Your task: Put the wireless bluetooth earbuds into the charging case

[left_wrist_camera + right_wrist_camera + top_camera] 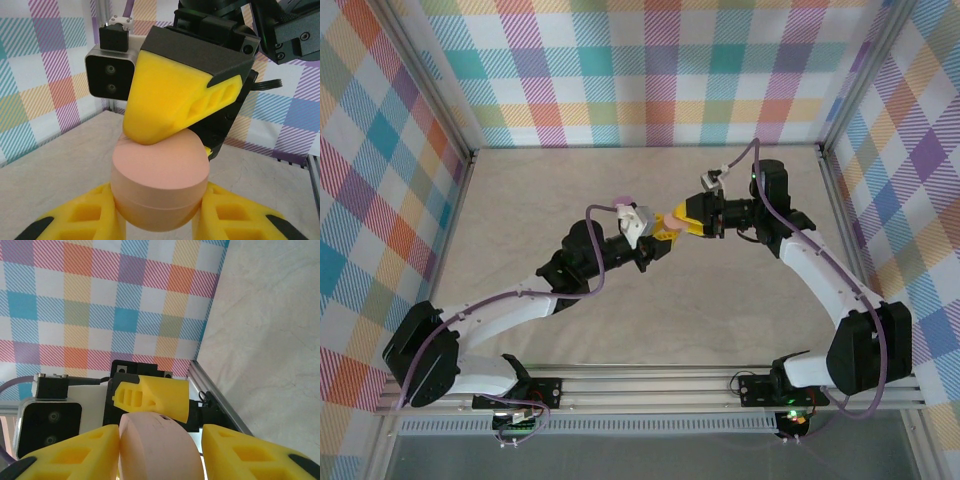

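The round peach-pink plastic charging case (160,170) was up in the air over the middle of the pale beige surface (620,330), a little toward the far side, and it was not resting on anything. The left arm's yellow fingers (80,217) were pinching its bottom half, one on each side, pressed in tight. The right arm's yellow fingers (75,452), on the right, were closed around its top half. As far as I could see, one touched each side, and one of them lay against the edge of the lid. A thin line ran round the case where the lid met the bottom, and the lid was shut. The case looked small and light, so holding it up should be easy. It looked hard, not squishy, so it should not bend when squeezed. But it was smooth and round like a pebble, and I think it could slip or spin out of a grip. The best places to hold it looked like the sides, just under and just over that line. The hinge might be weak, so the lid should be opened gently, not yanked.
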You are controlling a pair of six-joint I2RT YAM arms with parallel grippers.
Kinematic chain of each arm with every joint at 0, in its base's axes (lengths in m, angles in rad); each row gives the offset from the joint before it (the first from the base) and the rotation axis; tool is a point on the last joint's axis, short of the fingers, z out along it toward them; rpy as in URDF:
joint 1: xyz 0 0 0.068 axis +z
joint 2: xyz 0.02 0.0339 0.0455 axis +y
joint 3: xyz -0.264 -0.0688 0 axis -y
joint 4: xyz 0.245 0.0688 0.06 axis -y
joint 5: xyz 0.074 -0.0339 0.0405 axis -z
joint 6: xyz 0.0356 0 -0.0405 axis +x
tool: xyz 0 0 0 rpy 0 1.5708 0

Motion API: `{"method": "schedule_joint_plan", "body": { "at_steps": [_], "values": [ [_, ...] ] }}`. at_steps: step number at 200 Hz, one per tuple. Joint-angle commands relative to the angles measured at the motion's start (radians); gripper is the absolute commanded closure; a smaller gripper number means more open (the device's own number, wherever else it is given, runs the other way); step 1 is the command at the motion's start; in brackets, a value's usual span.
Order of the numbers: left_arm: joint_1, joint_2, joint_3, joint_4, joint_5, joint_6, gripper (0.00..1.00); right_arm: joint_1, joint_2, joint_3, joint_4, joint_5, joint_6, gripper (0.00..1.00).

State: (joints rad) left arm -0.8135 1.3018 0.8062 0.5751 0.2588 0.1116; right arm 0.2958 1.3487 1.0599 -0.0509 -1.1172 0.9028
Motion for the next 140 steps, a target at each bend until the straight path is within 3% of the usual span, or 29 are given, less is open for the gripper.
{"method": "schedule_joint_plan", "body": {
  "at_steps": [1,36,84,109,120,127,140],
  "values": [
    [-0.001,-0.036,-0.002,0.054,-0.033,-0.017,0.84,0.016,0.001,-0.008,0.025,-0.053,0.011,0.55],
    [-0.003,-0.035,-0.001,0.048,-0.038,-0.020,0.83,0.028,0.000,-0.003,0.027,-0.057,0.014,0.69],
    [-0.002,-0.054,-0.010,0.022,-0.055,-0.016,0.77,0.028,-0.017,-0.005,0.029,-0.048,0.022,0.79],
    [-0.002,-0.068,-0.010,-0.007,-0.065,-0.015,0.51,0.028,-0.026,-0.005,0.030,-0.022,0.025,0.82],
    [-0.001,-0.080,-0.010,-0.030,-0.078,-0.011,0.27,0.028,-0.026,0.000,0.027,-0.009,0.023,0.83],
    [-0.001,-0.092,-0.013,-0.046,-0.087,-0.005,0.02,0.024,-0.025,0.004,0.022,0.001,0.021,0.83],
    [-0.001,-0.122,-0.022,-0.077,-0.109,0.008,0.00,0.016,-0.018,0.019,-0.023,0.035,0.002,0.83]
  ]
}}
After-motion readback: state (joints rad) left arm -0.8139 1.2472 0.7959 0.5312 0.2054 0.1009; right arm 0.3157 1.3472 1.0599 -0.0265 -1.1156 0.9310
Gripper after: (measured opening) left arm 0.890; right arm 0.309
